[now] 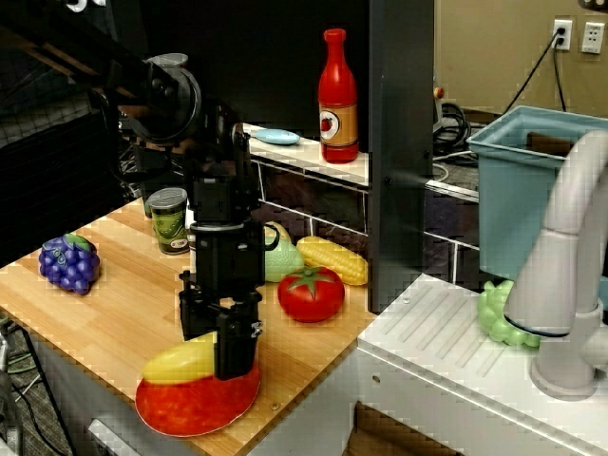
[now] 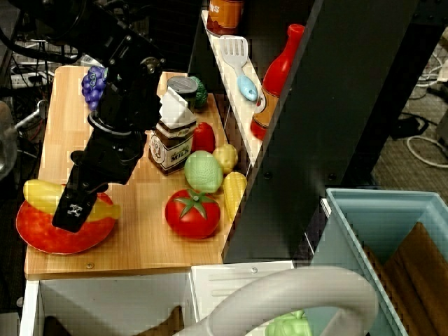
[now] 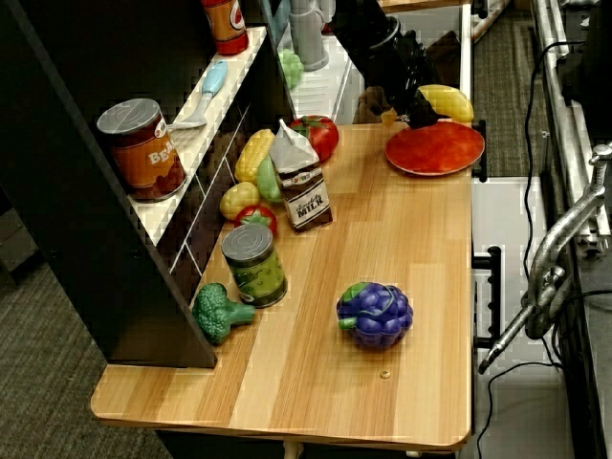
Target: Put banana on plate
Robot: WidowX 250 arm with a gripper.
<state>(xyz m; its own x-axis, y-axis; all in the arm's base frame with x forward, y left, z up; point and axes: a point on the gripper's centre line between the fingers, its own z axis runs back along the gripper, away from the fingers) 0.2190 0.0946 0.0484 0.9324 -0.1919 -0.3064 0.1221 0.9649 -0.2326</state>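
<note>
- The gripper (image 1: pixel 220 334) and its arm stand over the plate (image 1: pixel 195 404), with the banana (image 1: pixel 180 362) at the fingers, filling the space above it.
- The tomato (image 1: pixel 311 293) and corn cob (image 1: pixel 333 259) crowd the plate's right.
- Open wooden counter (image 3: pixel 402 239) runs between the plate and the grapes (image 3: pixel 375 313).
- The milk carton (image 3: pixel 302 177) and green can (image 3: pixel 254 265) line the shelf side.

The banana (image 1: pixel 180 361) is held above the plate (image 1: pixel 195 404) at the tabletop (image 1: pixel 114 304) corner, with the hand (image 1: pixel 225 353) on it. Behind them sit the tomato (image 1: pixel 311 293) and corn cob (image 1: pixel 334 259); the grapes (image 1: pixel 68 263) lie well apart. The milk carton (image 2: pixel 170 140) seems to stand just behind the arm.
</note>
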